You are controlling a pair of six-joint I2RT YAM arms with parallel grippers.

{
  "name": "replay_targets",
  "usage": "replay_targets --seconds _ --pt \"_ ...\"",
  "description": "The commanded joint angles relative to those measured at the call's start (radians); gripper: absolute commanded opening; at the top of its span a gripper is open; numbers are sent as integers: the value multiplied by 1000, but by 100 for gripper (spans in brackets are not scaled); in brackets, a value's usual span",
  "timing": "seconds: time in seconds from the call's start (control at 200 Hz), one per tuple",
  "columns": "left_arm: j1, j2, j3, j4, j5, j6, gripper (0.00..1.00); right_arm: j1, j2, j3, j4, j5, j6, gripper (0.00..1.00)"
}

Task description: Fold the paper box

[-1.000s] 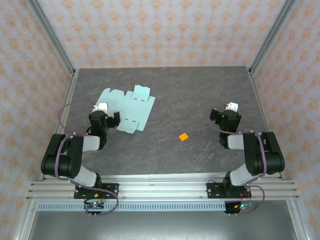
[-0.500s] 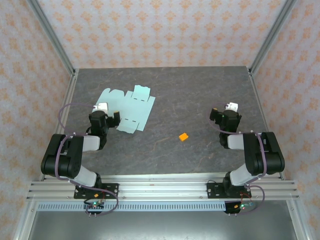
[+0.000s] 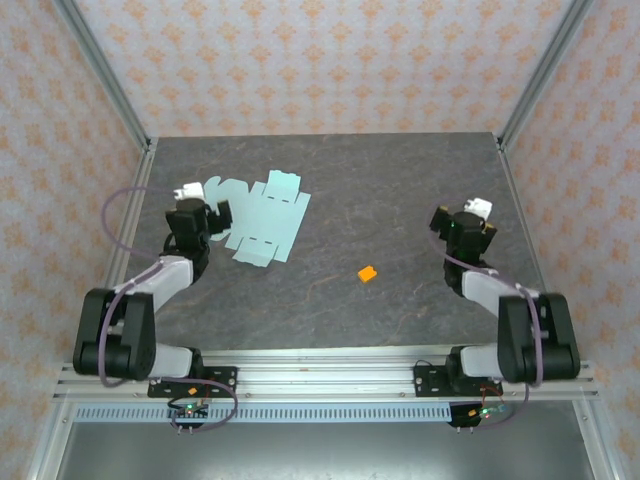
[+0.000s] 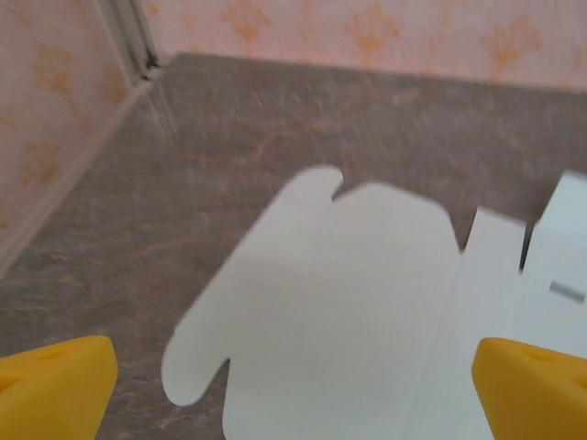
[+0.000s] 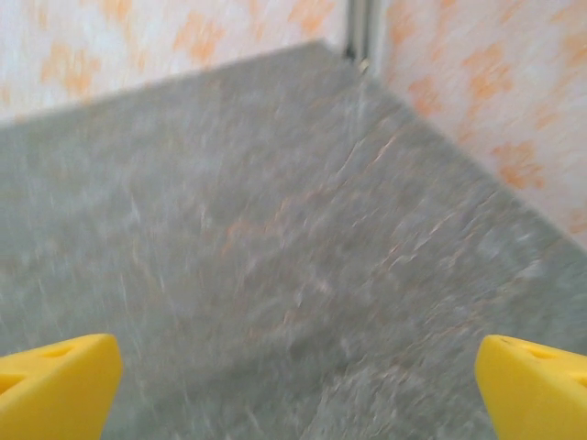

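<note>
The paper box (image 3: pixel 266 219) is a flat pale mint-green die-cut sheet lying on the dark table, left of centre. My left gripper (image 3: pixel 204 211) hovers at the sheet's left edge, open, nothing between its fingers. In the left wrist view the paper box (image 4: pixel 341 302) spreads below and ahead of the left gripper (image 4: pixel 298 403); its rounded flaps point toward the left wall, and the yellow fingertips (image 4: pixel 57 383) stand wide apart. My right gripper (image 3: pixel 461 226) is on the right side of the table, far from the sheet. It is the open right gripper (image 5: pixel 295 396) over bare table.
A tiny orange block (image 3: pixel 368 273) lies between the arms, nearer the front. Patterned walls and metal frame posts (image 3: pixel 108 80) enclose the table on three sides. The right gripper is close to the right wall (image 5: pixel 486 101).
Both arms have stretched forward. The left gripper moved away from me and slightly left along the sheet's edge. The right gripper shifted right, toward the wall. The sheet has not moved.
</note>
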State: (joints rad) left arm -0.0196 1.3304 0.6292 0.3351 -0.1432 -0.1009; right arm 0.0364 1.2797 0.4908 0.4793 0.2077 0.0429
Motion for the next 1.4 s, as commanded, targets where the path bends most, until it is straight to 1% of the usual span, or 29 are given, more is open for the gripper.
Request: replay_targets --seconds 0.0,0.05,0.125,0.175,0.215,0.265,0.34,0.42,0.571,0.651,0.741,0.806,0.981,1.111,1.271,1.316,1.391 --pt "-1 -86 54 -281 -118 -183 100 -1 -134 97 -258 120 157 99" --pt "-2 -113 78 -356 -84 -255 100 -1 -165 155 -388 110 219 99" --pt "-3 -136 103 -434 19 -352 100 0 -180 242 -549 22 287 99" --pt "-10 -140 106 -443 110 -392 100 13 -179 272 -585 -66 302 100" --pt "-25 -141 107 -450 157 -409 100 45 -180 281 -588 -102 300 100" --pt "-60 -137 115 -473 165 -418 100 111 -179 292 -585 -112 294 100" --pt "-112 -123 145 -532 143 -404 100 215 -157 314 -584 -127 299 100" --pt "-135 -96 173 -582 131 -386 100 314 -104 356 -598 -163 310 100" --pt "-127 -35 198 -606 122 -368 100 482 57 471 -675 -184 318 100" --pt "-91 10 203 -577 199 -384 99 556 139 527 -696 -199 319 100" --pt "-42 68 211 -545 279 -420 98 614 223 585 -712 -236 321 100" --pt "-24 110 226 -529 329 -428 97 640 278 618 -721 -267 328 100" --pt "-23 223 297 -566 390 -408 93 666 388 680 -727 -360 346 97" --pt "-23 272 329 -610 394 -375 90 668 455 740 -760 -395 345 95" --pt "-23 320 353 -634 357 -341 90 668 532 798 -778 -447 360 92" --pt "-23 343 373 -649 368 -333 89 668 547 805 -774 -450 367 92" --pt "-28 368 381 -637 418 -342 87 668 562 817 -777 -451 370 92"
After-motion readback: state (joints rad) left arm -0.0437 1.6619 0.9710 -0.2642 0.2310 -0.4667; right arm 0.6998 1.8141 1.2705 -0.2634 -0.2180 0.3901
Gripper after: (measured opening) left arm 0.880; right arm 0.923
